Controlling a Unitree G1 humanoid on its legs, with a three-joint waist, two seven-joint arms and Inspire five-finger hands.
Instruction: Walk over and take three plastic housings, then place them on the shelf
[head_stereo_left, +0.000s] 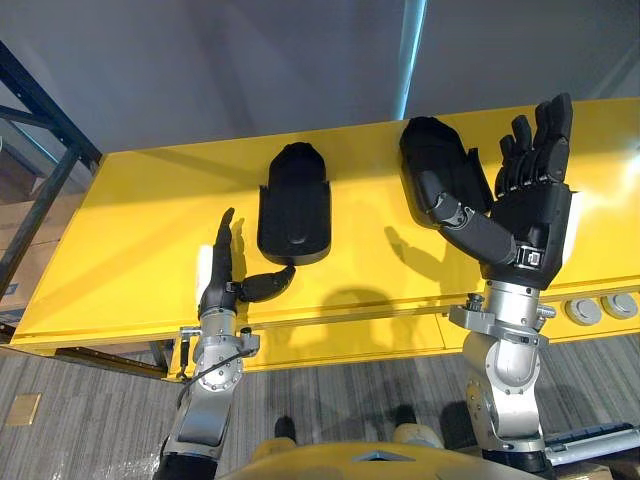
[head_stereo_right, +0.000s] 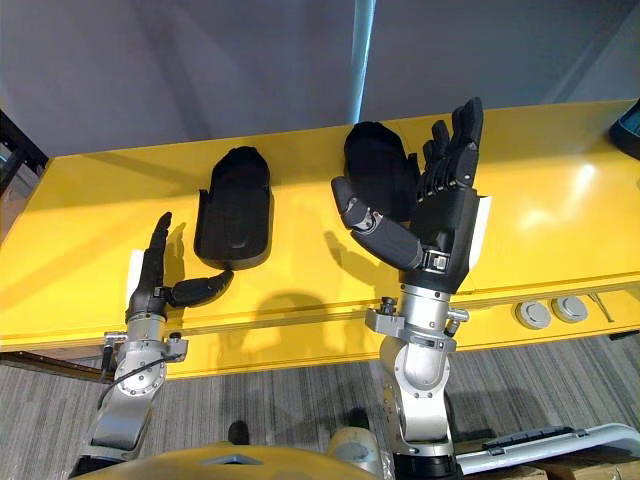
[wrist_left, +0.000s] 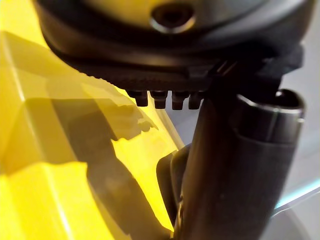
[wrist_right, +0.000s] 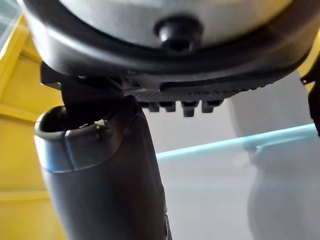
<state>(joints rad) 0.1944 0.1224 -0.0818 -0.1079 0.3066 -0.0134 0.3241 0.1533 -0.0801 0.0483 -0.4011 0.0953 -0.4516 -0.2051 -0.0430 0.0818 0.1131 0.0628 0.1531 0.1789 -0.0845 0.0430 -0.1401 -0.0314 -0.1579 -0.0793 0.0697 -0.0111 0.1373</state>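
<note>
Left hand (head_stereo_left: 222, 272): fingers (head_stereo_left: 227, 232) straight and together, seen edge-on, released, grasping nothing. Thumb sticks out sideways. Its tip is just at the near end of the first housing (head_stereo_left: 295, 205); cannot tell if they touch. This housing is black plastic and lies flat just beside the fingers, on their thumb side.

Right hand (head_stereo_left: 532, 215): fingers (head_stereo_left: 545, 125) straight and spread, thumb out wide, released and empty, palm raised above the surface. The second housing (head_stereo_left: 432, 150), also black, lies flat beyond the thumb, partly hidden behind it.

Both housings rest on the yellow table (head_stereo_left: 130, 250), well apart from each other. Two round grey discs (head_stereo_left: 583, 311) sit below the table's front edge, outward of the right wrist. Dark rack frame (head_stereo_left: 45, 190) stands far outward of the left fingers.
</note>
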